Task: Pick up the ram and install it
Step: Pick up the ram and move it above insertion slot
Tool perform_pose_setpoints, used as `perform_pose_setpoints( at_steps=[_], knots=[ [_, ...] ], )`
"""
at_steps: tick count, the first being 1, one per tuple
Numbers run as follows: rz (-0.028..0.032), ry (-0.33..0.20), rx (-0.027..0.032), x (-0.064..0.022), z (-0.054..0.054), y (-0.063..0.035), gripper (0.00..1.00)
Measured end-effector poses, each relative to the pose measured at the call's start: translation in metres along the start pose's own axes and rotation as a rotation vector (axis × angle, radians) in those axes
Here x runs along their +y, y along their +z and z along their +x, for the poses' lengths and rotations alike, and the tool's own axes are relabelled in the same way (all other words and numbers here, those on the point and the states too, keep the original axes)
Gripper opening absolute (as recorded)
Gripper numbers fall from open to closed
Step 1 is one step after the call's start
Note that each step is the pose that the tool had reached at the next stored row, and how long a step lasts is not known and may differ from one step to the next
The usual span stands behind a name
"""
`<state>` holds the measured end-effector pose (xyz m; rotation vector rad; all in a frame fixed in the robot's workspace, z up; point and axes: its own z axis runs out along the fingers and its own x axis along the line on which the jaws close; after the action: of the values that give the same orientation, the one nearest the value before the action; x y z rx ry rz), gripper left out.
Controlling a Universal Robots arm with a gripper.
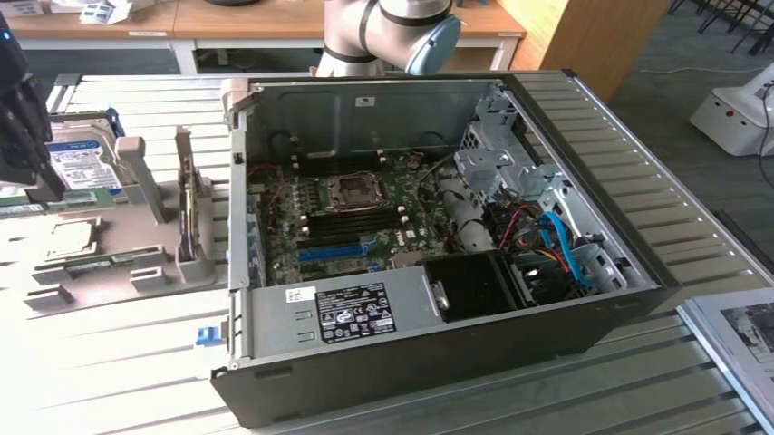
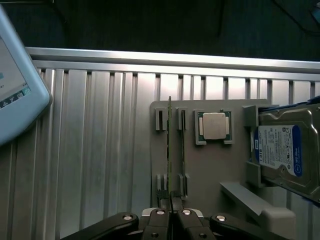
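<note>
Pinching the ram edge-on, the gripper has its jaws closed on the middle of the stick. Ram runs along the grey tray; seated or lifted, cannot tell. Second stick just beside it, processor and hard drive beyond. Exterior view: tray at nine o'clock of the open computer case.

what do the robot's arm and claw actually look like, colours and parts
The arm is a pale silver-grey tube with rounded joints, one closed by a light blue cap. The claw is black, built from angled linkage bars spreading to each side and joined by shiny silver pivot pins.
</note>
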<state>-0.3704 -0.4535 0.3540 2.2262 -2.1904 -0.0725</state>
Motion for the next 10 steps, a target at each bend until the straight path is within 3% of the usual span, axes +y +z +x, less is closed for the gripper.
perform_pose_setpoints(
  at_steps=[10],
  knots=[
    [0.0,0.0,0.0001,0.001,0.0,-0.021,0.11]
  ],
)
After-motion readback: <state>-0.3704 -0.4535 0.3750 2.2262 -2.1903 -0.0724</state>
